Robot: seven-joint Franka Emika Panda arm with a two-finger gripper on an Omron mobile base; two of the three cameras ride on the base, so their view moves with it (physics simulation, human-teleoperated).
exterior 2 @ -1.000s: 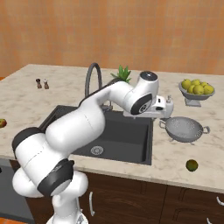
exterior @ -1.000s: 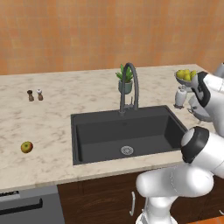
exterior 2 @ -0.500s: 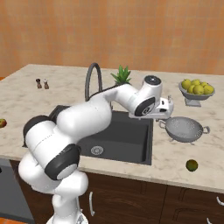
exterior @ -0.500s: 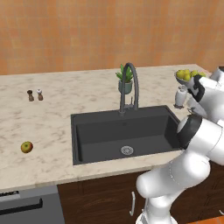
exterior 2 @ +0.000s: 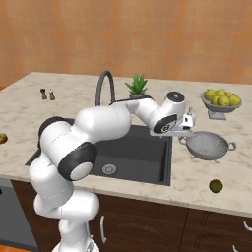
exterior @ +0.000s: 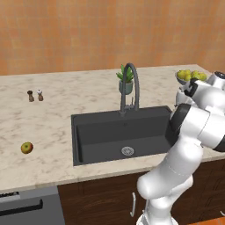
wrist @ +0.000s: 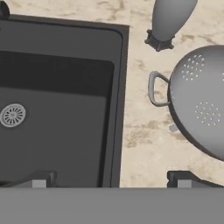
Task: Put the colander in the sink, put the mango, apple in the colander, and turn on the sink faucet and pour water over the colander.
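The perforated metal colander [exterior 2: 206,145] [wrist: 202,100] stands on the counter right of the dark sink [exterior 2: 143,157] [wrist: 57,78] [exterior: 105,132]. My gripper [exterior 2: 186,128] [wrist: 111,180] hovers open over the counter strip between the sink's right rim and the colander's near handle, holding nothing. Its fingertips [wrist: 40,180] straddle the sink's edge. The dark green mango [exterior 2: 215,185] lies near the counter's front edge, in front of the colander. Far left of the sink rests the apple [exterior: 27,147] [exterior 2: 2,138]. The gooseneck faucet [exterior: 131,88] [exterior 2: 104,87] stands behind the basin, with no water running.
A stemmed grey bowl of yellow-green fruits [exterior 2: 220,101] [exterior: 190,77] [wrist: 168,22] stands just behind the colander. A potted plant [exterior: 125,81] [exterior 2: 136,86] sits beside the faucet. Salt and pepper shakers [exterior: 35,95] are at the back left. A wall runs behind the counter.
The hand has edged a little to the right, toward the colander, and the elbow has swung. The jaws have stayed open and nothing on the counter has moved.
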